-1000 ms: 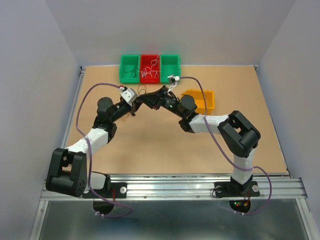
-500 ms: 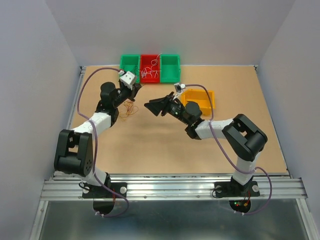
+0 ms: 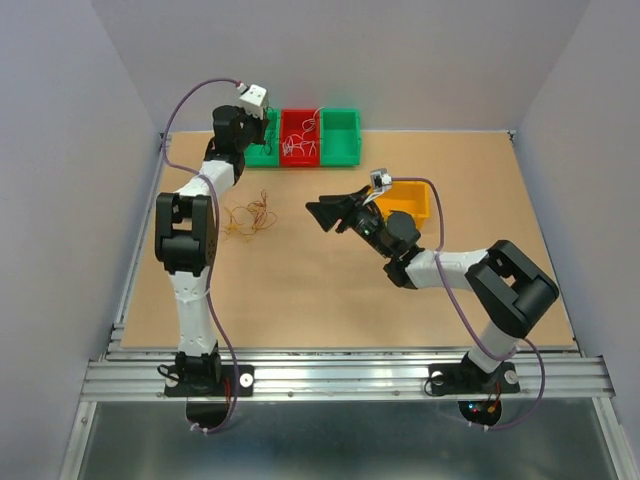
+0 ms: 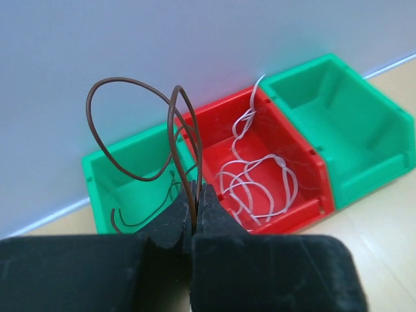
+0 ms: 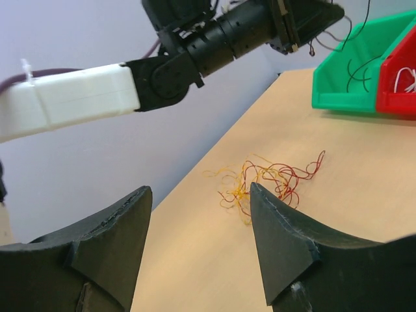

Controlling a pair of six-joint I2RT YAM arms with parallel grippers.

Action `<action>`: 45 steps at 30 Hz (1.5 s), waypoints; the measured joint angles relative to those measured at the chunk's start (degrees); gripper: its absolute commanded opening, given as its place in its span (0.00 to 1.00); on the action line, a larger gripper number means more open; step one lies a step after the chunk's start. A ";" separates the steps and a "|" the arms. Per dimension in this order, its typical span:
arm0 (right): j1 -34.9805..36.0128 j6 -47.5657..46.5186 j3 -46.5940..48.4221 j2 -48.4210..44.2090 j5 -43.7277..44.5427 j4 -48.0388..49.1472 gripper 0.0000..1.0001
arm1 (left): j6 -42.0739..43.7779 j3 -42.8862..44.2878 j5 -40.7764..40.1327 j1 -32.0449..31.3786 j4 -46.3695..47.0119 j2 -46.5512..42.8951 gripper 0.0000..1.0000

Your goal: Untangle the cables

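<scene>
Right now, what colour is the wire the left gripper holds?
Dark brown wire; best in the left wrist view.

The black-and-white left arm (image 3: 188, 240) stretches up along the left edge of the tan bench (image 3: 300, 300) to its far left corner. The black two-finger left end effector (image 4: 197, 195) is pinched tight on a thin dark brown wire (image 4: 123, 80) (no gap shows between the fingers). The black-and-white right arm (image 3: 455, 268) extends leftward from the near right corner, forearm low. The black right end effector (image 5: 199, 192) is spread wide over mid-bench.
</scene>
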 measured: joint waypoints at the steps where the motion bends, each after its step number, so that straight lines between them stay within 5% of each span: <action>1: 0.00 -0.24 -0.26 -0.26 0.37 0.02 0.67 | 0.02 2.36 -0.28 0.35 -1.07 2.12 0.00; 6: -0.02 -1.31 -1.70 -1.55 2.16 0.04 0.67 | 0.31 12.20 -3.28 1.36 -6.88 11.10 0.00; 11: -0.04 -1.79 -2.38 -2.69 2.86 0.02 0.67 | 0.28 27.04 -4.22 1.36 -14.91 20.57 0.46; 15: -0.02 -1.92 -2.38 -2.95 3.72 0.07 0.66 | 0.81 27.12 -3.80 1.29 -17.73 21.03 0.60; 24: -0.04 -3.19 -1.53 -2.95 4.68 -6.99 0.66 | 2.58 11.85 -4.24 1.22 -18.82 7.56 0.73; 37: -0.04 -13.03 11.63 2.08 -1.70 -30.05 0.70 | 15.15 -25.90 -4.76 1.27 -23.21 -36.37 0.84; 45: -0.04 -16.57 22.53 13.64 -3.93 -39.58 0.65 | 17.31 -46.34 -5.44 1.29 -26.49 -42.58 0.84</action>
